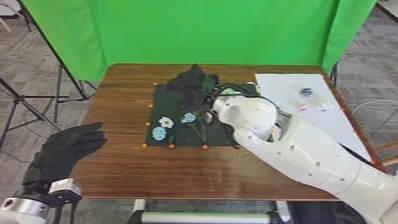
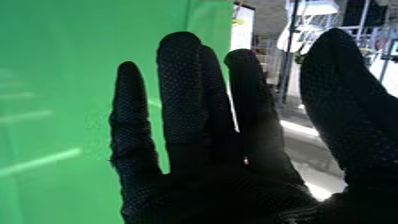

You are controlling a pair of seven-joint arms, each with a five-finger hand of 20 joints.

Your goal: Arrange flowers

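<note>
"Where are the flowers [image 1: 166,122]?"
"Some on the mat [image 1: 185,141], others on the board [image 1: 284,82], right of it."
"And mat and board?"
"On the table [image 1: 115,172]; the screen [image 1: 213,35] stands behind it."

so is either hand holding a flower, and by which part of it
Nothing is held: the right hand has its fingers up and straight around nothing, and the left hand is empty too.

A lab-like space with green backdrop [image 1: 213,35], stands, carpet [image 1: 18,47].
</note>
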